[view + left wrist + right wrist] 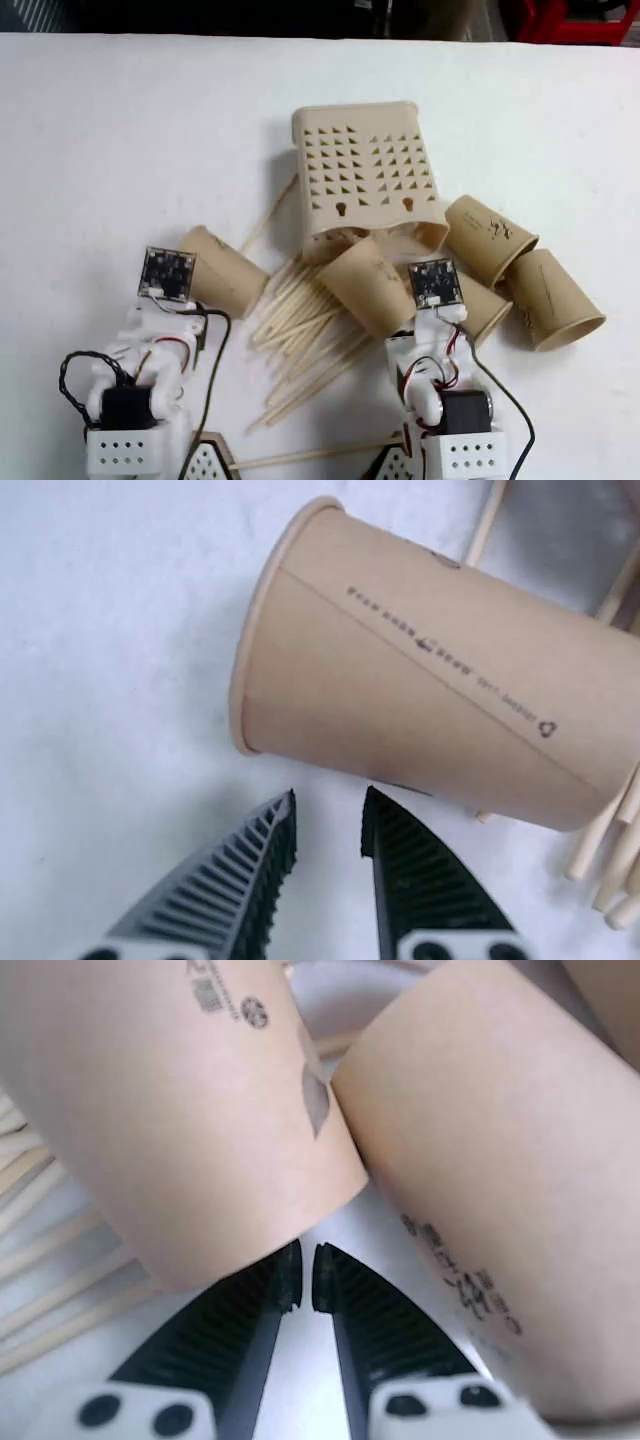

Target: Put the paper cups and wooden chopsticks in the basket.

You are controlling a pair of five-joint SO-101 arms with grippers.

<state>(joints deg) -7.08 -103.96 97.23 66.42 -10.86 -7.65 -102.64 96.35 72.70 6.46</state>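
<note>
The brown paper cup seems light, crushable; take its rim softly. Left gripper narrowly apart, right gripper nearly closed.

basket: beige, perforated, lying on its side | paper cups: five, brown, all tipped over, spread along basket's near edge | chopsticks: wooden, loose pile between left and middle cups

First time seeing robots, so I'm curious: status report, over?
Left gripper open, empty, beside a paper cup. Right gripper shut, empty, close to a second cup. Chopsticks heaped on table outside basket.
</note>
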